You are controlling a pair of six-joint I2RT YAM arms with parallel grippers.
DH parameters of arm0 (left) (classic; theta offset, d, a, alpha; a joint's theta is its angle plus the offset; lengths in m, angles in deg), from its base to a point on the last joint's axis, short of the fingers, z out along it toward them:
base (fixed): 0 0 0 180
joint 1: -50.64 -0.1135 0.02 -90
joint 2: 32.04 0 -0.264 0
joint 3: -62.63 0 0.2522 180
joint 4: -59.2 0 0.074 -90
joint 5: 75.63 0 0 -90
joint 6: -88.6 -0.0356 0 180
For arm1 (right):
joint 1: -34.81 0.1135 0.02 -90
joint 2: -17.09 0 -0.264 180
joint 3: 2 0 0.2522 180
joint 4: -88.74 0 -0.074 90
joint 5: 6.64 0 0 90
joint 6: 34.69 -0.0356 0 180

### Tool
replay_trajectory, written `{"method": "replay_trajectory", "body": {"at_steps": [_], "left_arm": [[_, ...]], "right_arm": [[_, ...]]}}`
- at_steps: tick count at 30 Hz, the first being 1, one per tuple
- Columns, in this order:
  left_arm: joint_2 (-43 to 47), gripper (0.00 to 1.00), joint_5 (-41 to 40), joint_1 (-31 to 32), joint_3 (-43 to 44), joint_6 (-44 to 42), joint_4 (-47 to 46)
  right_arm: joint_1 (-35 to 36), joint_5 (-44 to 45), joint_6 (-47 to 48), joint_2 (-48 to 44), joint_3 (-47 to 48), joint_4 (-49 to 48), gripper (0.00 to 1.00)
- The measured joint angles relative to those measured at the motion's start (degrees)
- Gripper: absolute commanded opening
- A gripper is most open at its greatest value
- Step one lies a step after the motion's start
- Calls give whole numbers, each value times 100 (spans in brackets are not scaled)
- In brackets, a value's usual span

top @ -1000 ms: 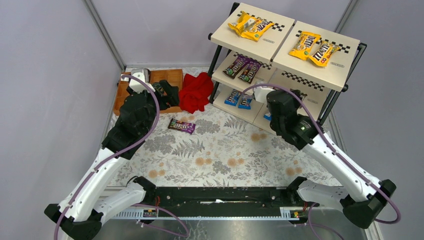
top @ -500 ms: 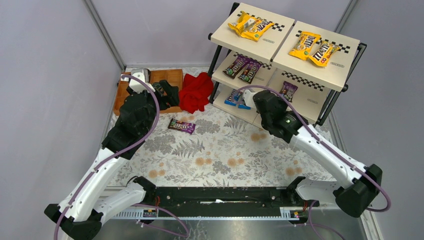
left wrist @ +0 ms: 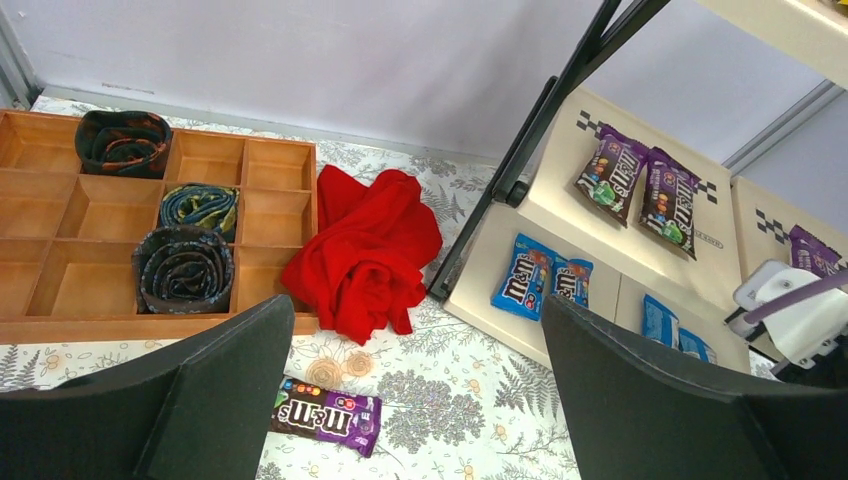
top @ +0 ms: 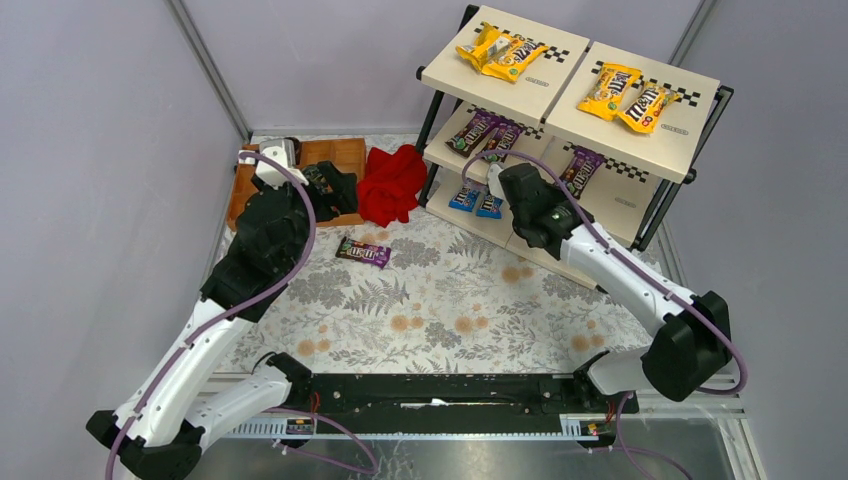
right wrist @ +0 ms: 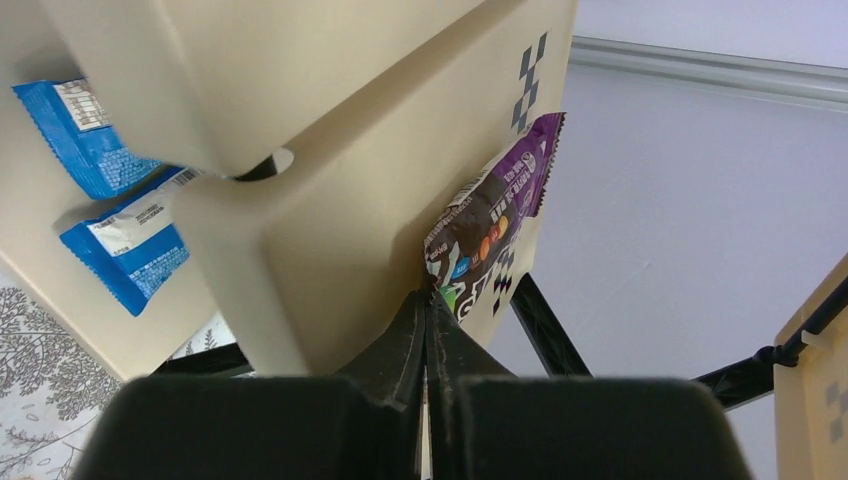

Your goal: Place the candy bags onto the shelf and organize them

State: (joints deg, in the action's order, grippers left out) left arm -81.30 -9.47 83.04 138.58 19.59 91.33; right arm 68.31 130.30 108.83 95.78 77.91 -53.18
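The right fingers [right wrist: 412,328] are pressed together on the near end of a purple M&M's packet [right wrist: 492,232], which lies on the right-hand middle board of the shelf [top: 470,78]. The left fingers [left wrist: 255,340] are spread wide and hold nothing, above the floral worktop [top: 450,300]. A second purple M&M's packet [left wrist: 327,417] lies flat there, left of the shelf. Yellow packets [top: 500,52] occupy the top tier and blue packets [left wrist: 540,283] the bottom.

White-shelled left arm [top: 185,355] and right arm [top: 625,280], black joints, looped purple cables [left wrist: 800,292], black pincer fingers [left wrist: 215,400].
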Motion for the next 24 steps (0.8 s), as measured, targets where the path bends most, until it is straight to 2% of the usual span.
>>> {"method": "replay_trajectory", "body": {"at_steps": [13,14,16,20,24], "left_arm": [[94,99,-20,57,0,-2,0],[94,99,-20,61,0,-2,0],[94,99,-20,68,0,-2,0],[90,99,-20,72,0,-2,0],[87,99,-20,74,0,-4,0]], "right_arm": [[-245,-269,417,173,-2,-376,0],[-245,-289,442,170,-17,-415,2],[-245,-293,514,146,-90,-518,19],[-249,-293,592,-9,-249,-728,47],[-245,-472,393,-367,-258,-669,66]]}}
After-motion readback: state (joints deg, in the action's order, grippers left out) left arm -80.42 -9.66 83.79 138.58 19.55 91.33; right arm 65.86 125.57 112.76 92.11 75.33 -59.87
